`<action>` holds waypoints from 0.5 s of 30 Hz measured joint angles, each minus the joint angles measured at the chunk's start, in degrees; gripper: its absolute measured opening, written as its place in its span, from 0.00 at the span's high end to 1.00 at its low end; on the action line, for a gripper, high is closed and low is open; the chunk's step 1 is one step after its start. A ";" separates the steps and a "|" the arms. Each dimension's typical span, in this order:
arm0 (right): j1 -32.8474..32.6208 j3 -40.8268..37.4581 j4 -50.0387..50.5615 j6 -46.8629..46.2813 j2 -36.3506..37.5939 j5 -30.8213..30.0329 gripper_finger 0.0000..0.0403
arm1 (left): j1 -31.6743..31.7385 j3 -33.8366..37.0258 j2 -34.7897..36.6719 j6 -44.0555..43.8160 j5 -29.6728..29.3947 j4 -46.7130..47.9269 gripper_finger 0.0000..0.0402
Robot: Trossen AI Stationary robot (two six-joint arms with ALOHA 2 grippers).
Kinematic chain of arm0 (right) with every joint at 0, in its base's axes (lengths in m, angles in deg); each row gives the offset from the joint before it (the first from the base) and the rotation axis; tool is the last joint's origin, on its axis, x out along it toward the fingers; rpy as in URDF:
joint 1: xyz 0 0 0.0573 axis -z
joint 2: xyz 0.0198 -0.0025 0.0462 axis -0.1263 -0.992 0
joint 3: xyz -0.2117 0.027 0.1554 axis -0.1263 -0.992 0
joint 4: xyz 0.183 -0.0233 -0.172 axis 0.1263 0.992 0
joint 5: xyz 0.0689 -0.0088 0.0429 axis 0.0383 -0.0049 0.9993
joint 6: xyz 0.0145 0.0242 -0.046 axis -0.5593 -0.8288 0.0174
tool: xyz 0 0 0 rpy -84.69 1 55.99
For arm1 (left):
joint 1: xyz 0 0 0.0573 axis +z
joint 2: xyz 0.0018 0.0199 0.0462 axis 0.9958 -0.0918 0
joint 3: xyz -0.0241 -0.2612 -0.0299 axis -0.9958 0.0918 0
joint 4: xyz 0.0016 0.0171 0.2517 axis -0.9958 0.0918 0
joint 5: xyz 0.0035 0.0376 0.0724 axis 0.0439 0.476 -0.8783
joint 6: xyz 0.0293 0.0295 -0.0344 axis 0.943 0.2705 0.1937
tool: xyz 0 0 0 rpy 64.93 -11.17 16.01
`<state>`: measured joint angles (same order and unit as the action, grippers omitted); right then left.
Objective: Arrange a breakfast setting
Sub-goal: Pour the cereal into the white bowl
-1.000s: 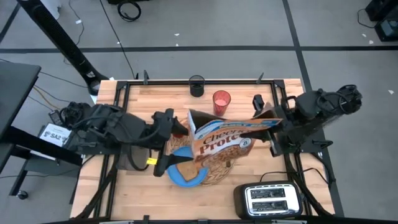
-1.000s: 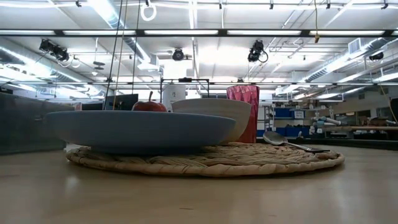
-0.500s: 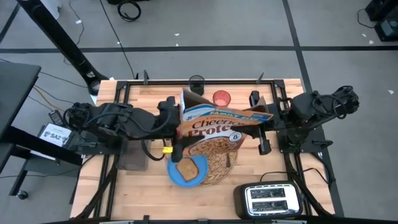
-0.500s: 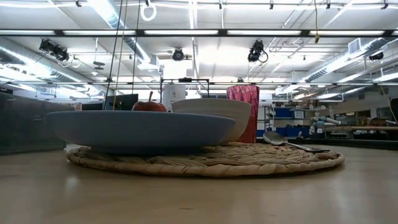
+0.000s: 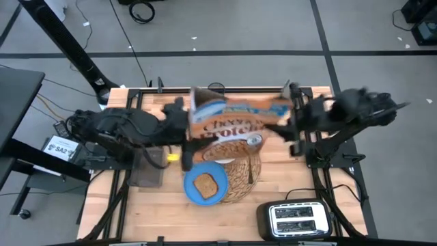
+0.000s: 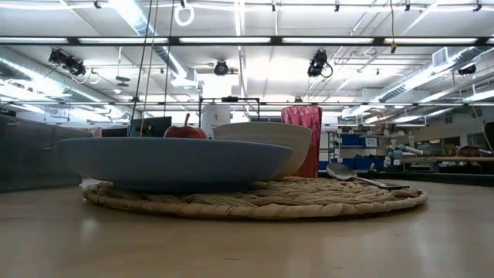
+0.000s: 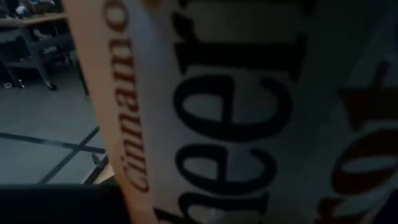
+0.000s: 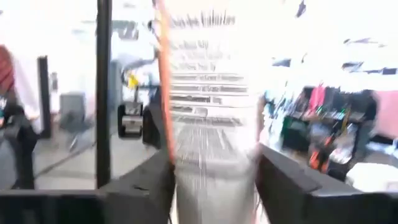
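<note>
While cereal box (image 5: 229, 123) hides bowl, low view shows it.

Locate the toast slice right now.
In the high view the toast slice lies on the blue plate, on the left edge of the woven placemat, on the table's near half, just below the raised cereal box and left of the toaster.

The plate (image 5: 205, 186) is blue; the toast (image 5: 205, 184) on it is brown. The placemat (image 6: 309, 201) is tan woven straw. The bowl (image 6: 266, 143) is white, the apple (image 6: 185, 131) red, the cup (image 6: 302, 135) translucent red. The cereal box (image 5: 229, 123) is blue and orange with dark lettering. The toaster (image 5: 295, 220) is silver. The tabletop (image 5: 150, 205) is light wood.
</note>
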<state>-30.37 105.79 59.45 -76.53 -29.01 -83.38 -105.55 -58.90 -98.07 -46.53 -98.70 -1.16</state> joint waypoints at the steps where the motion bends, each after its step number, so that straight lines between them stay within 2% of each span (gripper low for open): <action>1: 0.00 0.04 -0.20 0.50 1.01 -0.37 0.46 | 0.00 0.01 1.01 -0.06 -0.11 0.19 0.50; 5: -0.07 0.17 2.82 0.57 4.53 -0.94 0.28 | 0.02 -0.17 5.68 2.05 -1.26 0.40 0.56; 8: -0.07 0.13 8.28 -2.68 4.98 -0.98 0.19 | 0.04 -0.20 7.99 6.32 -1.37 -1.26 0.57; 12: -0.02 -0.35 13.98 -7.30 2.93 -1.90 0.17 | 0.84 -0.17 9.25 13.60 -0.07 -8.09 0.57; 15: 0.46 -2.95 10.56 -7.37 1.35 -3.35 0.19 | 2.66 -0.19 9.44 16.72 4.27 -13.93 0.57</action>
<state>-29.91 102.84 70.01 -83.90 -27.66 -86.73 -102.89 -59.09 -88.62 -29.81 -94.43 -15.08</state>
